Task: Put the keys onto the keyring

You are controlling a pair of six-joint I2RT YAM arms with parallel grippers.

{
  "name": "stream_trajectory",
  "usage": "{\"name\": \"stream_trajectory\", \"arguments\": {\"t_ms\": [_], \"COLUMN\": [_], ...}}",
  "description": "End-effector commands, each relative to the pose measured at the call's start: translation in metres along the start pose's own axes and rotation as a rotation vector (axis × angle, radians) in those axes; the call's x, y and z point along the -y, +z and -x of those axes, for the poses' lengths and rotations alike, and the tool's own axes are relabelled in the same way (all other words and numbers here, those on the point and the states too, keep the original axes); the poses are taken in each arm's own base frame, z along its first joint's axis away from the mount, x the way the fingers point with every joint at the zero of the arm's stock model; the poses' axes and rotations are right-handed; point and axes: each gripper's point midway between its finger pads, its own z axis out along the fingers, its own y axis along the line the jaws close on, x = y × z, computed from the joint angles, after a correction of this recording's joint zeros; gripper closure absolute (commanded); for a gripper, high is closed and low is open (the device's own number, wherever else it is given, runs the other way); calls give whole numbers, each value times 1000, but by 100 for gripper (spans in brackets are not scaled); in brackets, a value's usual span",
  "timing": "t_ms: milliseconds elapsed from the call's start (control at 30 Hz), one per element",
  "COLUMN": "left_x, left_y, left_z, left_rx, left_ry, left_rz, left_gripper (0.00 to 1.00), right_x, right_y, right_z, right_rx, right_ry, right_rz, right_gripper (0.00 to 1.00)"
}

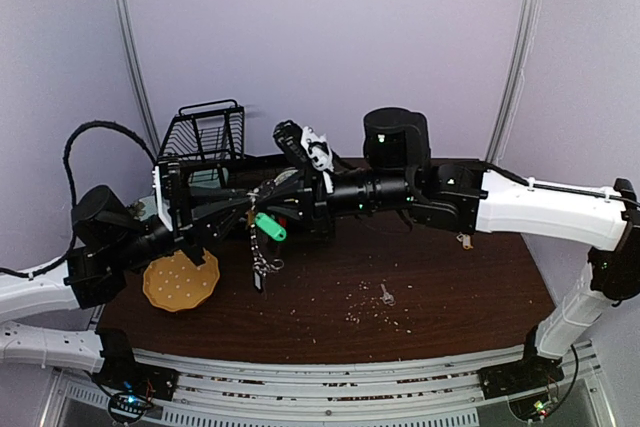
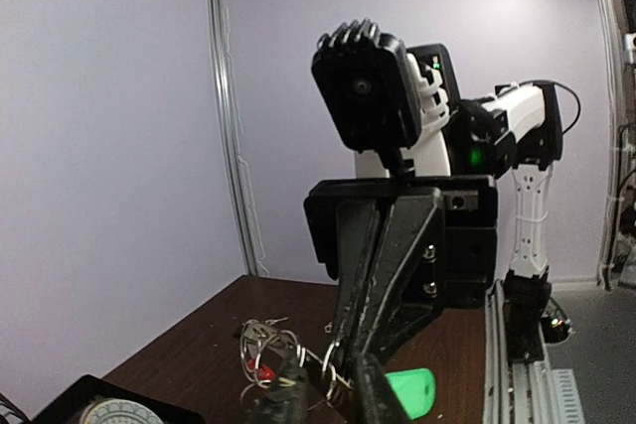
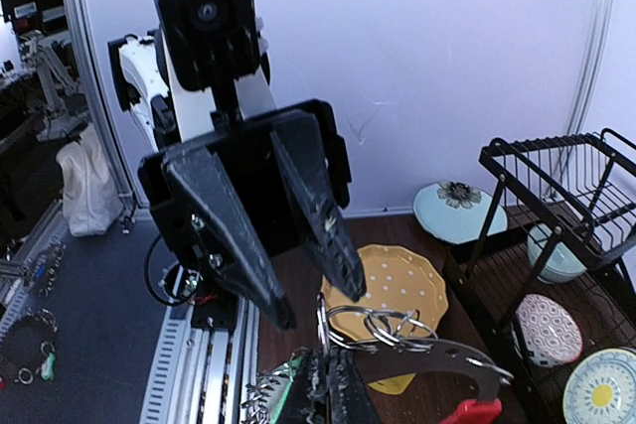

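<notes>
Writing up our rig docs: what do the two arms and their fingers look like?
Both are white-shelled with black joints and wrists: right arm, left arm. Fingers are black, long, tapering wedges. A black braided cable loops behind the left arm.

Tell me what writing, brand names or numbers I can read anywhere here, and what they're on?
None can be read.
The green key tag, yellow plate and wire rack show no lettering.
The round patterned rim at the left wrist view's bottom edge is too blurred to tell.
</notes>
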Motion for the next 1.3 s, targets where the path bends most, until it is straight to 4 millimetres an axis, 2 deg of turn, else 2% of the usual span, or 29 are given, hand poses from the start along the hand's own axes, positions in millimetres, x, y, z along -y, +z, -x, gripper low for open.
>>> {"name": "stream_trajectory", "arguments": {"t_ms": [0, 133, 200, 333, 500, 733, 800, 933, 1033, 1100, 1167, 1267], "left_x": [-2, -2, 3, 12, 15, 13, 14, 13, 13, 12, 14, 16], "left_y": [3, -1, 5, 17, 20, 19, 19, 21, 23, 23, 23, 22], "left_z": [18, 23, 10, -13, -20, -20, -21, -26, -31, -33, -34, -34], "left_rx": [-13, -46, -112, -202, -213, -195, -196, -219, -242, -254, -258, -260], "left_ry": [55, 138, 163, 151, 127, 123, 120, 114, 112, 114, 116, 122], "left_rz": [6, 8, -38, -119, -142, -122, -131, -129, -134, -132, -143, -158], "left_gripper": [71, 70, 71, 70, 73, 78, 81, 100, 99, 91, 88, 90], "right_x": [9, 21, 27, 32, 18, 5, 3, 1, 1, 1, 1, 2], "right_y": [-32, -48, -51, -51, -44, -31, -28, -28, -30, -30, -30, -31], "right_z": [13, 3, -8, -13, -21, -21, -23, -19, -15, -15, -16, -14], "right_rx": [-74, -178, -253, -363, -493, -509, -516, -505, -492, -490, -493, -486], "right_ry": [-80, -103, -112, -144, -223, -244, -249, -254, -256, -258, -259, -260], "right_rz": [-146, -242, -282, -343, -329, -285, -277, -276, -276, -278, -282, -286], "right_gripper": [100, 100, 100, 100, 100, 100, 100, 100, 100, 100, 100, 100]}}
